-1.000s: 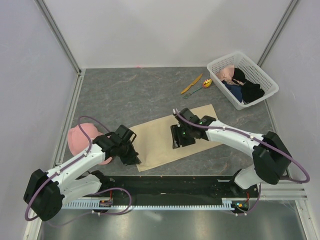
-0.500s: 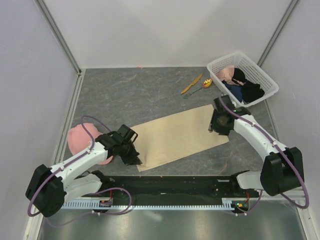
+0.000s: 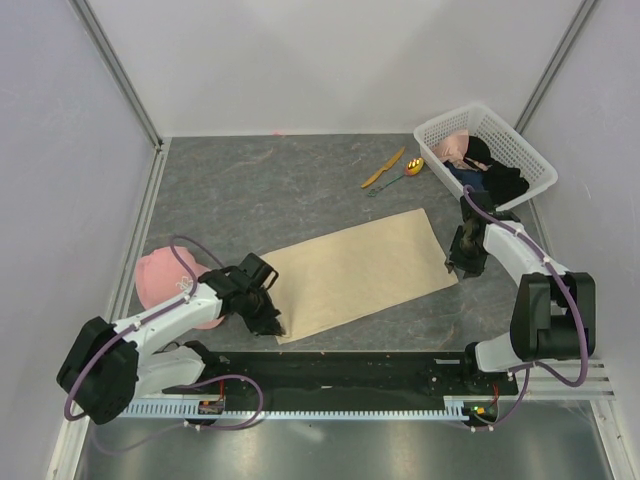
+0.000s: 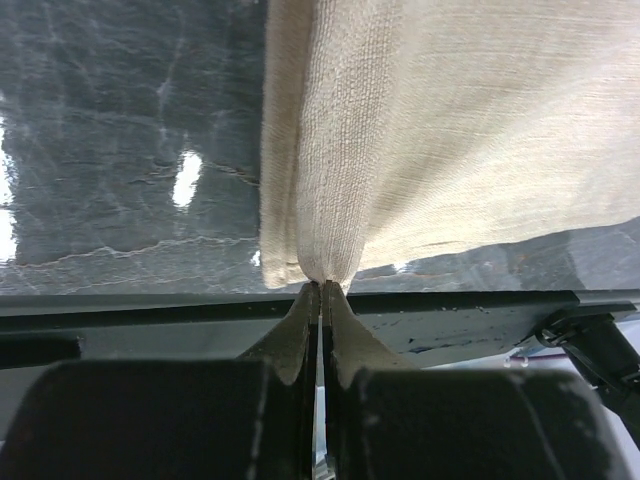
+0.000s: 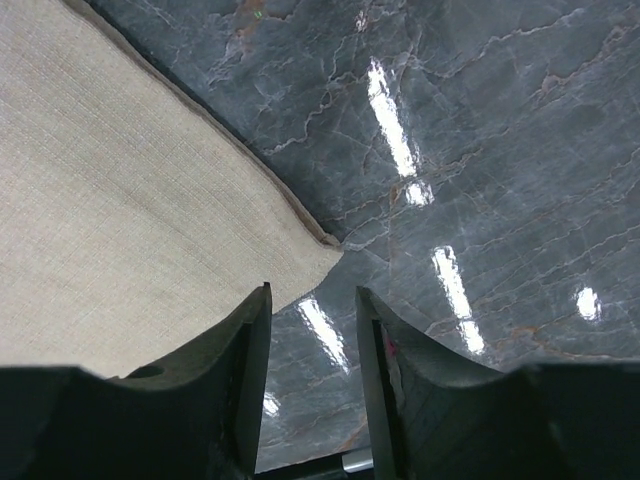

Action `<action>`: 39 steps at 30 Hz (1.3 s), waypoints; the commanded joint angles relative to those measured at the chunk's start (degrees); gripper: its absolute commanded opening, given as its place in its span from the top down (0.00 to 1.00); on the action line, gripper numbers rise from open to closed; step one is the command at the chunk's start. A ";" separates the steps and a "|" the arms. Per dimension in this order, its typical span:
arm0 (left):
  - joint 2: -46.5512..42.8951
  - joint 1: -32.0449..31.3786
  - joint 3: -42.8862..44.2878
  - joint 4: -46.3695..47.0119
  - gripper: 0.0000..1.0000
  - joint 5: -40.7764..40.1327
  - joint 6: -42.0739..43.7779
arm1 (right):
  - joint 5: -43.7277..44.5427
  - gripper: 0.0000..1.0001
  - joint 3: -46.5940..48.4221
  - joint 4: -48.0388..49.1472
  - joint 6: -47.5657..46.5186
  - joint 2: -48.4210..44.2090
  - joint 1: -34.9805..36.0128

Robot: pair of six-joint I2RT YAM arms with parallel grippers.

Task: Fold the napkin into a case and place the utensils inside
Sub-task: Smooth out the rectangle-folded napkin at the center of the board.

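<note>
Right claw [image 5: 312, 298] moved to napkin [image 3: 350, 270] corner near basket [image 3: 521, 141].

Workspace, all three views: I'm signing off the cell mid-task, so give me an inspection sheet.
Surface: dark marbled table, glossy reflections.
Job's things: napkin lying flat; knife and spoon side by side beyond it, outside.
Clutter: pink cap beside left arm; white basket with clothes, far right.
Grippers: left gripper shut on napkin's near corner; right gripper open, napkin's right corner just ahead.
Cables: purple cables looped along both arms, nothing snagged.
Surroundings: white walls, metal frame posts.
</note>
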 commanded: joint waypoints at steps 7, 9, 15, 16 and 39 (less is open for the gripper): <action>1.09 -0.31 -2.29 -0.09 0.98 1.85 1.92 | -1.60 0.61 -1.86 5.61 -1.46 3.94 -2.27; 1.62 -0.31 -2.03 -0.88 0.97 1.94 2.70 | -2.29 0.63 -1.77 5.97 -1.37 4.65 -2.27; -2.84 -0.31 4.12 -11.85 0.53 -2.10 3.50 | -2.65 0.67 -1.86 6.32 -1.46 5.18 -2.27; -4.33 -0.31 6.74 -15.09 0.48 -2.71 3.50 | -2.48 0.68 -1.77 6.41 -1.54 5.18 -2.27; 34.40 27.10 32.33 2.37 0.97 -8.96 28.98 | -1.95 0.84 0.86 5.53 -1.55 6.06 -2.27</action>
